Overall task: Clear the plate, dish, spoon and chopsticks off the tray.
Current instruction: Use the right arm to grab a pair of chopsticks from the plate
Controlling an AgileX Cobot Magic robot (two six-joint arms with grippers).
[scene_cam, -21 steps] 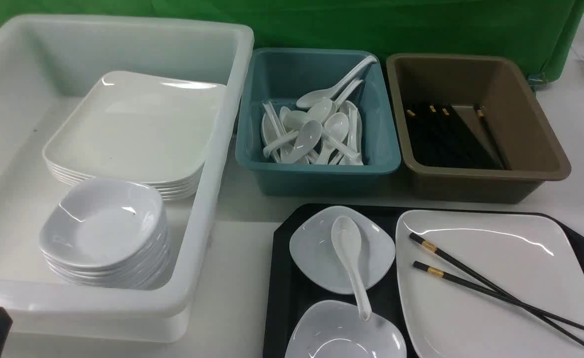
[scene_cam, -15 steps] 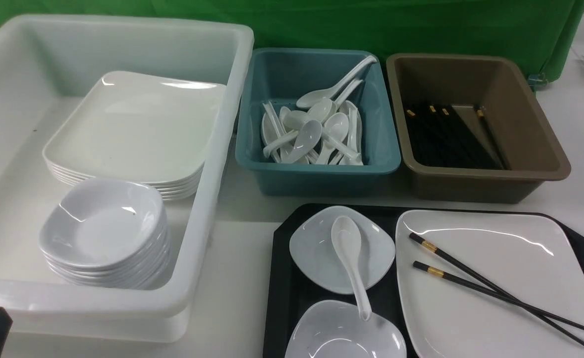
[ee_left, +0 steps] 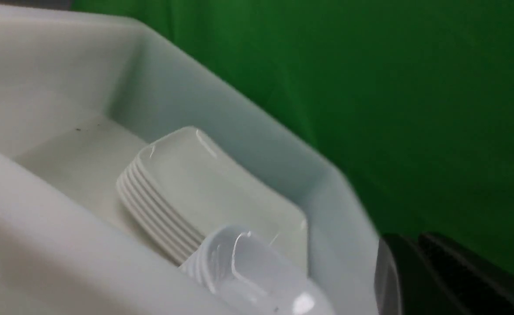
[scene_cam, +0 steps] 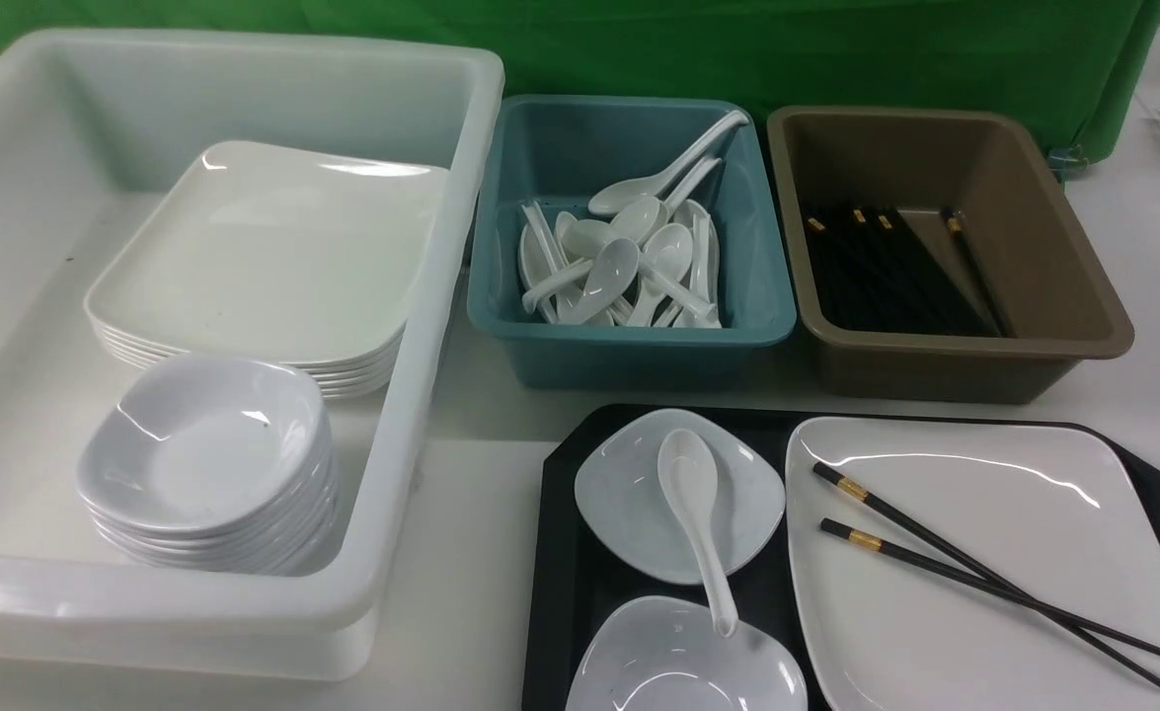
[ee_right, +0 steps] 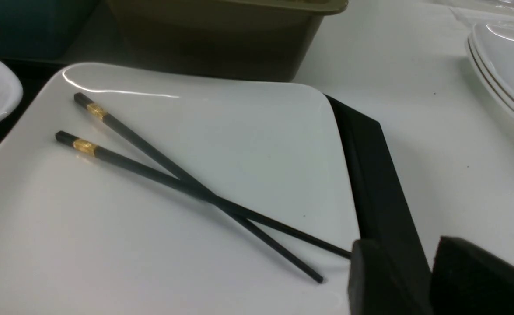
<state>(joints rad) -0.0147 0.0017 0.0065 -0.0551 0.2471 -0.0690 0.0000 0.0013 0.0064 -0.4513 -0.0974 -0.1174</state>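
The black tray (scene_cam: 558, 553) lies at the front right. On it sit two small greyish-white dishes, one farther (scene_cam: 619, 504) and one nearer (scene_cam: 658, 667), with the white spoon (scene_cam: 698, 513) lying across both. To their right lies the large white plate (scene_cam: 974, 592) with the black chopsticks (scene_cam: 974, 578) crossed on it. My right gripper (ee_right: 414, 256) shows only in the right wrist view. It is open, beside the chopsticks' (ee_right: 173, 179) thin tips on the plate (ee_right: 222, 122), with the tray's rim (ee_right: 370, 175) seen in the gap. My left gripper (ee_left: 431, 267) is shut and holds nothing, beside the white bin.
The big white bin (scene_cam: 466, 197) on the left holds a stack of plates (scene_cam: 264, 257) and a stack of small dishes (scene_cam: 204, 454). A teal bin (scene_cam: 639, 351) of spoons and a brown bin (scene_cam: 935, 370) of chopsticks stand behind the tray. More plates (ee_right: 510, 65) lie right of the tray.
The dark tip of my left gripper has left the front view's lower left corner. Nothing on the tray has moved.
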